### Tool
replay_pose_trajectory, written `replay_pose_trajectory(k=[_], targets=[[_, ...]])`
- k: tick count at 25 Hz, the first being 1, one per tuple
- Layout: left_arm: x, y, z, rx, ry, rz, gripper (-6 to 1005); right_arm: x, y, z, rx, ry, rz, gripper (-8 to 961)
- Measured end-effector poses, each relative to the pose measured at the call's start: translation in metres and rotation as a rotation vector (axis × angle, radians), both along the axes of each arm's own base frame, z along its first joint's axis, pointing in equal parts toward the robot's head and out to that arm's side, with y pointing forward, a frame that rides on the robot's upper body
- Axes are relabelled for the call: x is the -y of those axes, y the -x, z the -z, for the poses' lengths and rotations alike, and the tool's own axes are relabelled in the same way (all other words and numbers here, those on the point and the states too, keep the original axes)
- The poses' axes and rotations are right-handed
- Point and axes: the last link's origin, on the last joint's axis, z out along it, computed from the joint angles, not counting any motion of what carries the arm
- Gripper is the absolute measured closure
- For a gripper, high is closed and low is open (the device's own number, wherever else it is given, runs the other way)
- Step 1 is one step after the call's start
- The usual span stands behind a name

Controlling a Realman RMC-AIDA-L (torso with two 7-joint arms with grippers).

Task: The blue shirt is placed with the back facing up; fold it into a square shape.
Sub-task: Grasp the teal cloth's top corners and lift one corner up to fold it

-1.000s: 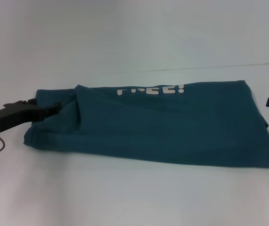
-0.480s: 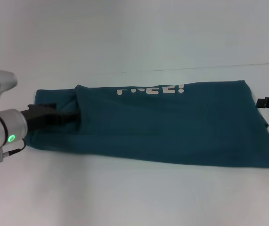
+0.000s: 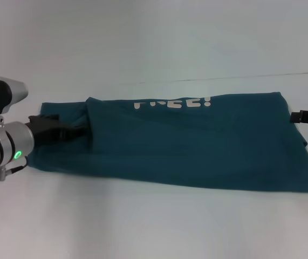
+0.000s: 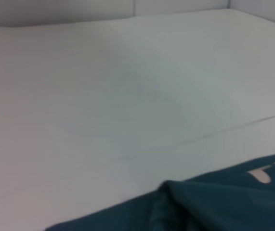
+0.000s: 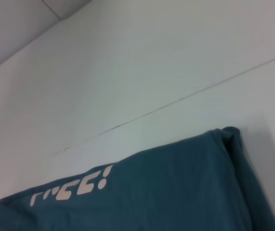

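On the pale surface (image 3: 154,226), the left end effector (image 3: 77,131) has been moved right and lower, above the blue shirt by the fold; its grip cannot be told. The right end effector (image 3: 296,115) has been brought to the opposite edge, grip also unclear; the next fold seems prepared.

Left arm enters from the left edge, silver wrist with a lit green lamp, forearm roughly level. Left end effector (image 3: 70,131) black, pointing toward the right, low. Right end effector (image 3: 305,117) shows only as a black tip at the right edge.
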Motion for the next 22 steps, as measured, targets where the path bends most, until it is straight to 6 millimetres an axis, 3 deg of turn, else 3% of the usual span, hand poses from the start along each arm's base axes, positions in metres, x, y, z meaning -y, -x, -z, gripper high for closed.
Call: replay_pose_trajectory(k=[22], targets=[[0.003,0.001,0.012,-0.122,0.058,0.044,268,-0.001,-0.001,-0.002,-0.004,-0.015,0.005,115]])
